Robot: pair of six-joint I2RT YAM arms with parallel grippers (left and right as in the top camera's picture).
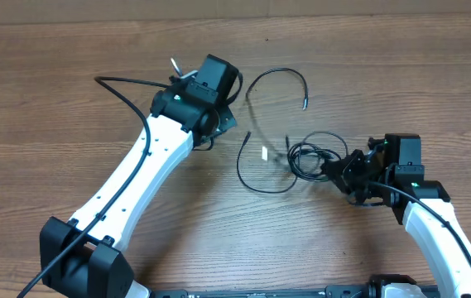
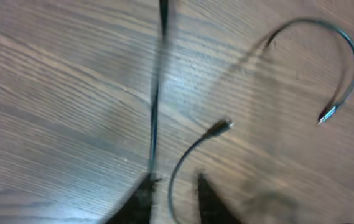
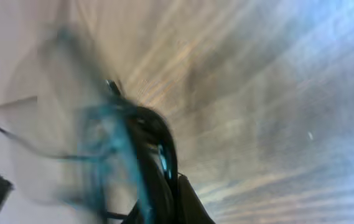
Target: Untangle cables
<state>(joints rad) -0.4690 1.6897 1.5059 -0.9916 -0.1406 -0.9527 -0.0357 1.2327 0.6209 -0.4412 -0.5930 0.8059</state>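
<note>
One cable end curves in an open arc at the back, and shows in the left wrist view as the arc cable. A second cable curves across the middle. Its plug end lies ahead of my left gripper, and the cord lies loose on the table below the parted fingers. My left gripper is open. A straight, blurred dark cord rises from the left fingertip. A coiled tangle of cable sits to the right, with my right gripper shut on its edge. The black loops fill the right gripper.
The wooden table stretches out to the left and at the back. A small white tag lies beside the second cable. The left arm's thicker black wire arches over the table at the left.
</note>
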